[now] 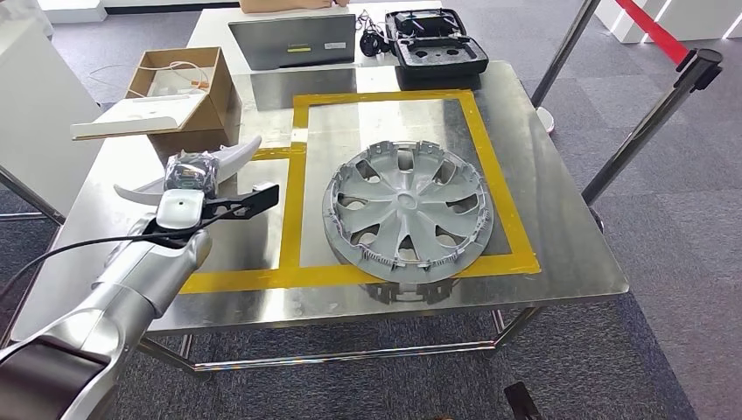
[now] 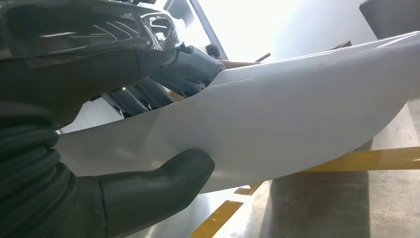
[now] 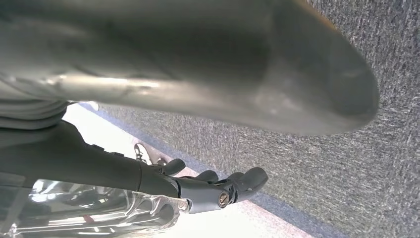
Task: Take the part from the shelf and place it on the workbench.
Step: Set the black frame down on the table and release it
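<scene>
Steel surface [image 1: 560, 254] already carries a hubcap [image 1: 407, 210], and the left hand [image 1: 188, 188] grips the white curved part [image 2: 277, 119] just above its left side, where a thumb-edge hold could slip; right hand [image 3: 208, 186] hangs empty, fingers apart.

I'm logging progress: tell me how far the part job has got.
Done: the white part is off the shelf, gripped by the left hand over the workbench. In hand: the carry; the wrist view shows thumb and fingers clamped on it. Left: setting it down and letting go. The right hand holds nothing.
</scene>
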